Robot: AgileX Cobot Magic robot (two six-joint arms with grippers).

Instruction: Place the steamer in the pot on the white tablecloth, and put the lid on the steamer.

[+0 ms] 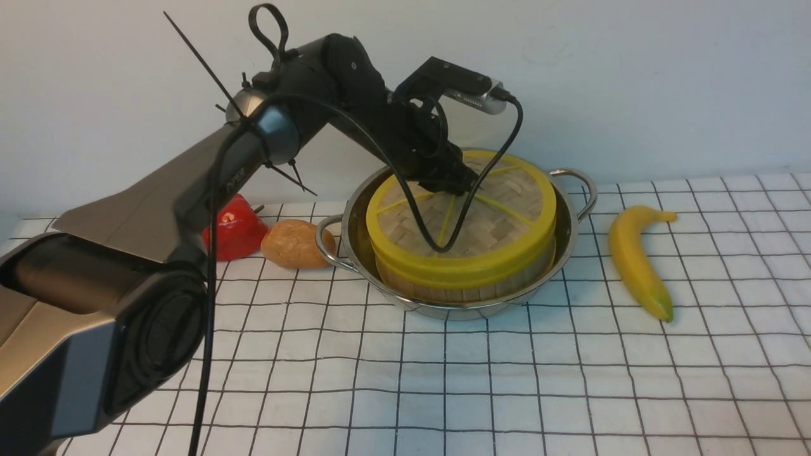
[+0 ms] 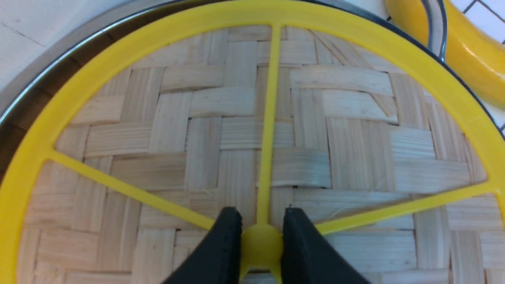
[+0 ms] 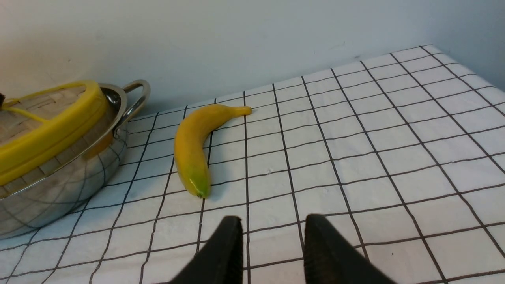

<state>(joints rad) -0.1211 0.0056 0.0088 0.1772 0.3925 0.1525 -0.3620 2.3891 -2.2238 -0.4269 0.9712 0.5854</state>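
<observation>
A plain pale wall stands behind the worktop, which is covered by the white tablecloth (image 1: pixel 507 380) with its black grid. In the front view the pot (image 1: pixel 573 237) sits on the cloth with the steamer (image 1: pixel 443 288) inside it and the lid (image 1: pixel 500 215) resting on top; the steamer's contents are hidden. The left arm reaches forward and bends down over the lid, its cable looping across the weave, and the left pincer (image 1: pixel 453 183) meets the lid's centre. Behind the arm, a red item (image 1: pixel 237 231) is partly covered, with a brown potato next to it; a banana (image 1: pixel 637 263) lies on the far side of the pot.

The left wrist view shows that pincer (image 2: pixel 261 244) nearly closed, its fingers (image 2: pixel 225 248) pressing either side of the lid's yellow hub. The pot's rim and the banana are cut off at the frame's edge.

In the right wrist view the right pincer (image 3: pixel 272 244) hangs above bare cloth, jaws apart and empty, the banana ahead of it and the pot further aside.
</observation>
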